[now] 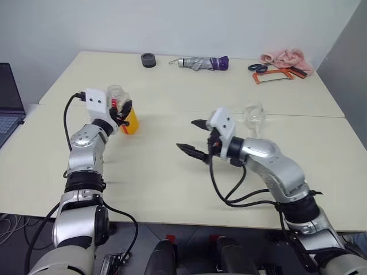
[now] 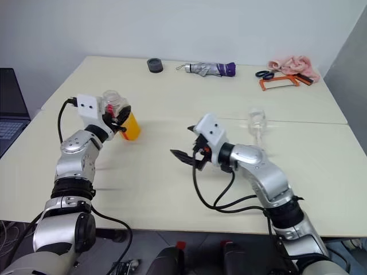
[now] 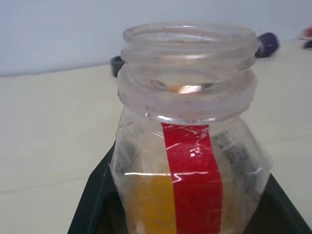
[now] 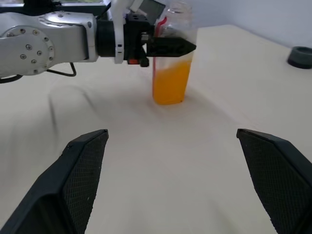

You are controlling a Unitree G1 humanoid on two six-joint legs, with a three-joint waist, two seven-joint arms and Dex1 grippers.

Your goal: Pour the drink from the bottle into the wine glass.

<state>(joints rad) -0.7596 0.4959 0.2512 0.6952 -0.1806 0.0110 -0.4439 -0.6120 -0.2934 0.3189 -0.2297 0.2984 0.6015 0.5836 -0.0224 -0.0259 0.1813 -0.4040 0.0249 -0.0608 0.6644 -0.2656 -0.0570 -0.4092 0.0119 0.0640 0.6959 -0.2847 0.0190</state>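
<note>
My left gripper (image 1: 125, 113) is shut on the bottle (image 1: 127, 116), a clear squarish one with a red label strip (image 3: 191, 170). It stands upright at the left of the table. Its mouth (image 3: 189, 39) is open, with no cap on it. The orange drink (image 4: 170, 85) fills its lower half. My right gripper (image 1: 188, 135) is open and empty over the middle of the table, pointing left toward the bottle and well short of it. The wine glass (image 1: 254, 117) stands just behind my right wrist, clear and partly hidden by the arm.
Along the far edge lie a black round ring (image 1: 148, 59), a folded grey and purple umbrella (image 1: 203, 63), scissors (image 1: 258, 67), an orange-framed saw (image 1: 274, 75) and a pink cloth (image 1: 285, 58). A laptop (image 1: 8, 103) sits past the left edge of the table (image 1: 155, 189).
</note>
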